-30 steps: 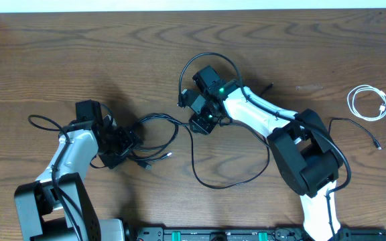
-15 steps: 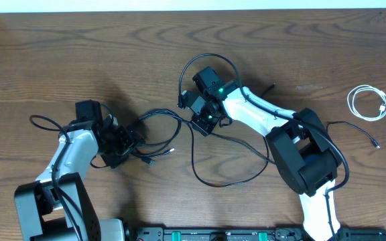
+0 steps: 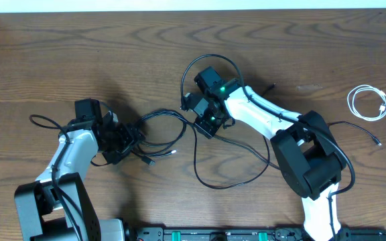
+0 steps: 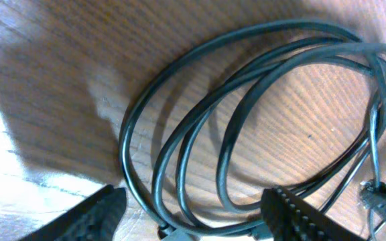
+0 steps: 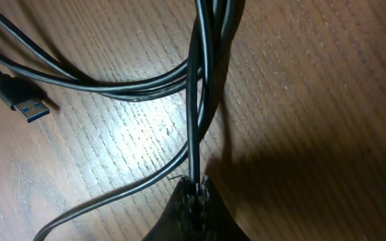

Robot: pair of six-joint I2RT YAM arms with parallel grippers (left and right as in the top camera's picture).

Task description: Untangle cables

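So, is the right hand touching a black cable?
Touching. The right wrist view shows the right hand pinched shut on a black cable, which runs straight up out of it.

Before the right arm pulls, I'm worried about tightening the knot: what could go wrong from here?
The right hand pinches a black cable that crosses other strands; pulling may cinch them tighter. The left hand stands open over the coil, so nothing anchors it and it may drag along.

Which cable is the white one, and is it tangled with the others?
The white cable, coiled alone on the far right. It touches nothing else. The others are black cables, mostly tangled together in the middle.
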